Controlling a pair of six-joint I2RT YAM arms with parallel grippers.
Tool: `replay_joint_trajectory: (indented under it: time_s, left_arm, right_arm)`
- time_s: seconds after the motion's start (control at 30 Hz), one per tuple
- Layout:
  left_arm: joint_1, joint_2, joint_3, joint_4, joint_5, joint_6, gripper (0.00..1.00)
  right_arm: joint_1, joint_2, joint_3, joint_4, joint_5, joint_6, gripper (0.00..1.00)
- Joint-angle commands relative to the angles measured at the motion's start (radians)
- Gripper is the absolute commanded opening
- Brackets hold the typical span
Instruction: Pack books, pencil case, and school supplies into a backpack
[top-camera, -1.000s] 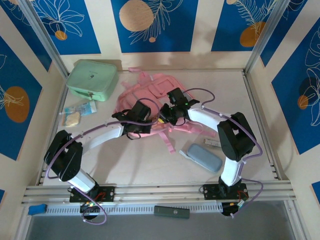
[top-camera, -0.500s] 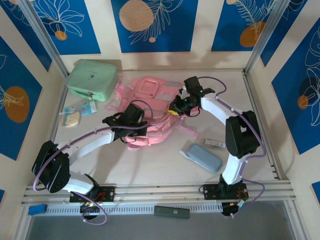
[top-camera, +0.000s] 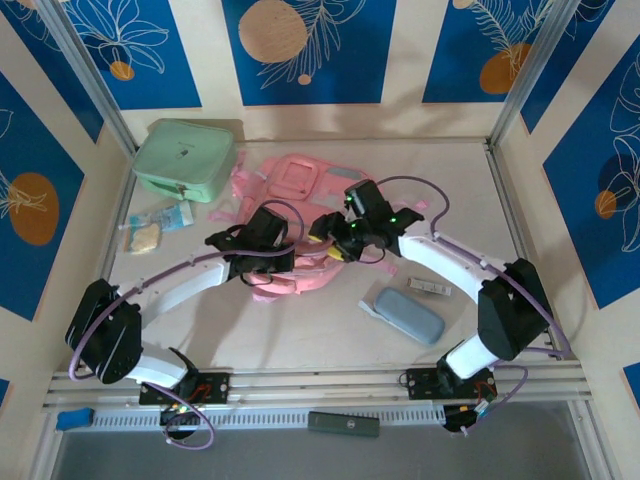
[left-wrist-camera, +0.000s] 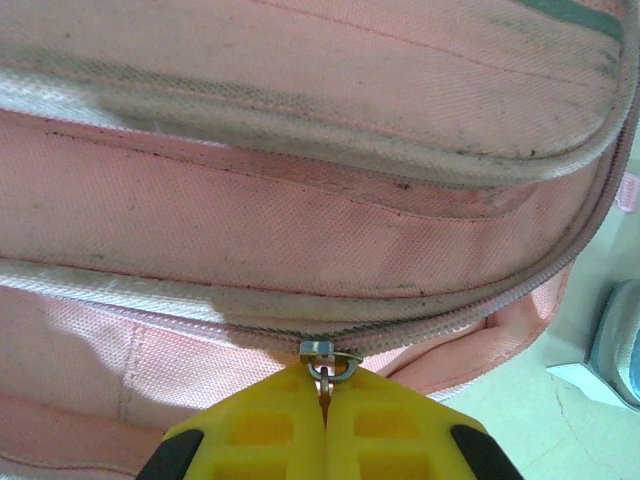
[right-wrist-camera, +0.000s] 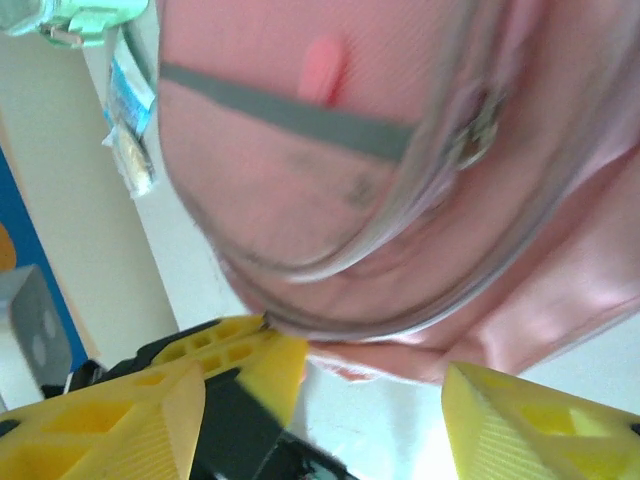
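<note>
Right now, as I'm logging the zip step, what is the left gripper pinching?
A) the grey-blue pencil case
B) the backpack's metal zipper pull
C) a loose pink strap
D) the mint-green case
B: the left wrist view shows the left gripper shut on the small metal zipper pull at the zip line of the pink backpack.

From above, arms hide the near half of the large pink fabric backpack (top-camera: 300, 178). The left wrist view's edge cuts off the oblong grey-blue pencil case (left-wrist-camera: 625, 335). The thin whitish bar (top-camera: 428, 288) is too small to identify.
</note>
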Motion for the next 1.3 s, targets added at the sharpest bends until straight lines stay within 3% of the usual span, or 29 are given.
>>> replay_joint_trajectory:
  time_s: [0.0,0.4,0.5,0.6,0.7,0.77,0.87,1.0,1.1,1.27]
  left_arm:
    - [0.005,0.008,-0.007,0.019,0.046,-0.004,0.00]
    - [0.005,0.045,0.009,0.029,0.045,0.004,0.00]
    - [0.006,0.047,0.012,0.021,0.029,0.007,0.00]
    - [0.007,0.038,0.008,-0.019,-0.058,0.022,0.00]
    - [0.019,0.030,-0.003,-0.069,-0.104,0.051,0.00]
    - [0.027,0.025,-0.014,-0.099,-0.123,0.058,0.00]
    - [0.037,-0.006,-0.040,-0.125,-0.133,0.061,0.00]
    - [0.043,-0.057,-0.084,-0.135,-0.130,0.056,0.00]
    - [0.067,-0.059,-0.102,-0.138,-0.131,0.051,0.00]
    - [0.101,-0.060,-0.088,-0.132,-0.140,0.048,0.00]
  right_arm:
    - [0.046,0.030,-0.013,0.048,0.104,0.169,0.64]
    - [0.121,0.120,0.021,0.006,0.329,0.358,0.62]
    - [0.118,0.156,0.050,0.003,0.392,0.308,0.51]
    - [0.109,0.178,0.101,-0.089,0.471,0.218,0.39]
    - [0.066,0.136,0.045,-0.023,0.431,0.124,0.18]
    - [0.028,0.095,0.007,0.004,0.420,0.062,0.09]
    - [-0.081,0.083,-0.005,0.036,0.291,-0.070,0.00]
    - [-0.243,0.140,0.073,-0.016,0.162,-0.218,0.00]
    - [-0.335,0.163,0.108,-0.015,0.089,-0.242,0.00]
    - [-0.343,0.161,0.136,-0.010,0.005,-0.254,0.00]
